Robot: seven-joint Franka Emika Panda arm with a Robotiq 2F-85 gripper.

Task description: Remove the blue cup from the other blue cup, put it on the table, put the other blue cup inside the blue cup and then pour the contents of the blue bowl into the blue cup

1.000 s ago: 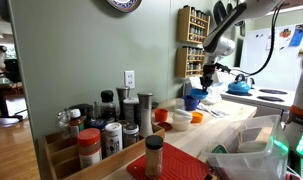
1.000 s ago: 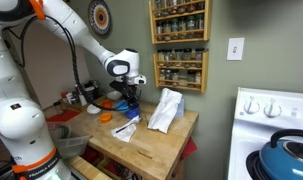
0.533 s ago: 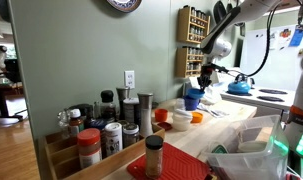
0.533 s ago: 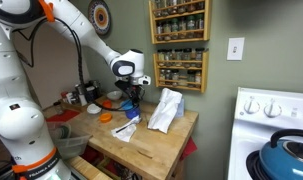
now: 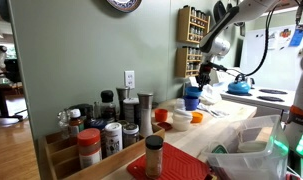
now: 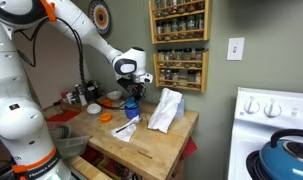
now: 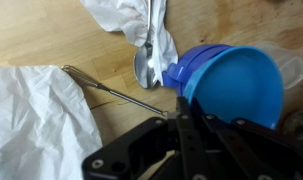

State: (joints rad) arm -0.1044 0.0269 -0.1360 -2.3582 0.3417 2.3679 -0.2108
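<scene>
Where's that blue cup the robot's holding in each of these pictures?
In an exterior view: blue cup right of centre, beneath the gripper.
In an exterior view: left of centre, beside the white cloth.
Wrist view: fills the right side, mouth towards the camera.
Shared landmark: the light wood table beneath it everywhere.

- The blue cup (image 7: 236, 85) is showing bright blue inside and out.
- The table (image 7: 41, 35) beneath the cup is showing pale beige wood grain.
- The cloth (image 7: 31, 115) beside the cup is looking white.
</scene>
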